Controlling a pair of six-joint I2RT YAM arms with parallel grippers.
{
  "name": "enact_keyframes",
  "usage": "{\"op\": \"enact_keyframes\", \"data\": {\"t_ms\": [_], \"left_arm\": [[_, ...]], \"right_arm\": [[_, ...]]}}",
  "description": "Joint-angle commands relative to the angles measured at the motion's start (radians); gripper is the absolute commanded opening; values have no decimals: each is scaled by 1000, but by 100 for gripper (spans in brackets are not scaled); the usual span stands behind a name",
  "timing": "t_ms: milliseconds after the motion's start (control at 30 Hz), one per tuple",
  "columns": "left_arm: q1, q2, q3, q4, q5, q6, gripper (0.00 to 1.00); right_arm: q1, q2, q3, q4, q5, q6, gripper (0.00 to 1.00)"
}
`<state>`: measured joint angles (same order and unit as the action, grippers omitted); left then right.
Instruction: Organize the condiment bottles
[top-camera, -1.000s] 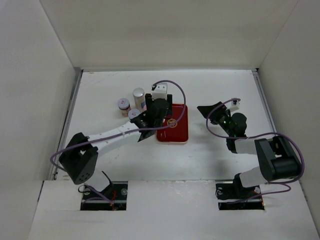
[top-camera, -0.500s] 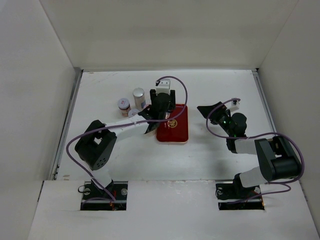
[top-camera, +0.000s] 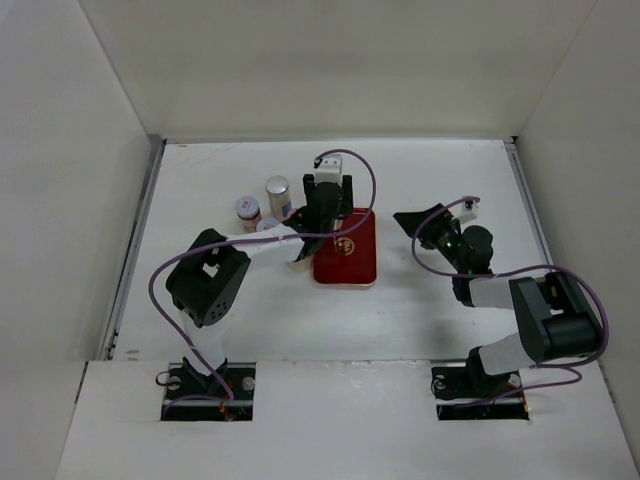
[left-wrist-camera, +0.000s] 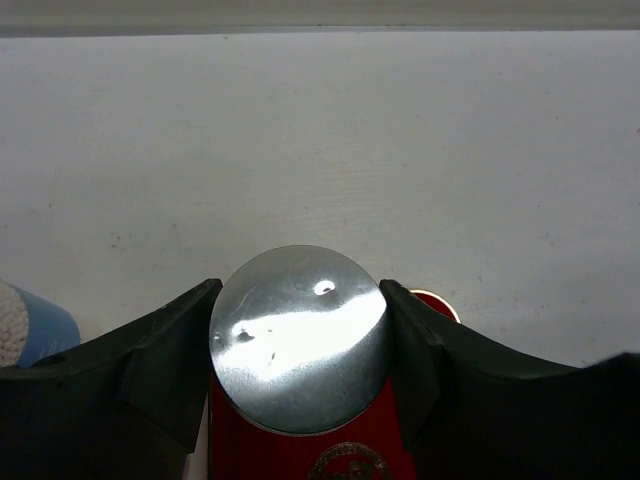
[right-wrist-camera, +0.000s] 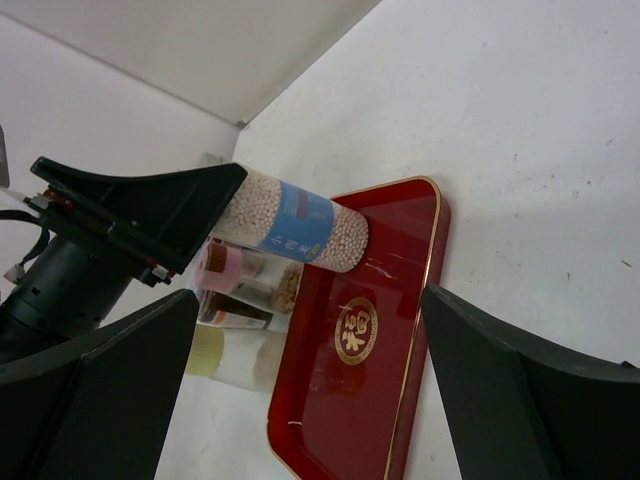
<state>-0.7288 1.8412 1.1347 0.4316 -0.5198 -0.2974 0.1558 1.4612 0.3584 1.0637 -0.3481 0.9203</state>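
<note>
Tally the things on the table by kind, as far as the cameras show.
Condiment bottles: 6 (held bottle in the left jaws; pink-lidded jar, dark-filled jar, yellow-lidded jar beside the red tray; two more jars to the left)
Red tray: 1
Total: 7
More bottles may sit hidden behind the left arm.

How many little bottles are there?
6. The left gripper holds one bottle at the red tray; left of it stand a silver-capped jar, a pink-lidded jar and three other jars. Others may be hidden.
</note>
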Motion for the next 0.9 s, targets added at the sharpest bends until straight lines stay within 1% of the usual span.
{"op": "enact_keyframes", "data": {"t_ms": [0,33,133,167,233,300,367,467,567,633,700,767,867], "left_arm": [[1,-14,28,173,-9,27,45],[-1,-17,20,176,-9,27,50],[-11,-68,-7,180,-23,29,72],[-16,-92,-15,177,-29,29,78],[-22,-155,-30,170,-37,30,85],[-28,-230,-44,148,-40,29,89],[-31,-304,-49,98,-45,21,91],[-19,-425,-36,-64,-57,9,92],[39,-490,-35,-239,-56,-32,93],[108,-491,-32,-345,-34,-66,94],[177,-471,-35,-399,21,-98,94],[220,-436,-38,-416,49,-120,93],[242,-361,-17,-416,64,-124,92]], "right_arm": [[9,-4,33,71,-12,-1,100],[9,-5,31,71,-12,-1,100],[9,-9,31,70,-12,-1,100],[9,-7,31,70,-12,-3,100],[9,-4,33,70,-12,-3,100],[9,-2,34,70,-14,-3,100],[9,-1,34,70,-14,-3,100],[9,-2,34,68,-15,-3,100],[11,-4,36,68,-15,-3,100],[18,2,39,68,-15,-3,100],[26,8,43,68,-15,-3,100],[27,10,45,68,-15,-3,100],[27,8,45,68,-15,-3,100]]}}
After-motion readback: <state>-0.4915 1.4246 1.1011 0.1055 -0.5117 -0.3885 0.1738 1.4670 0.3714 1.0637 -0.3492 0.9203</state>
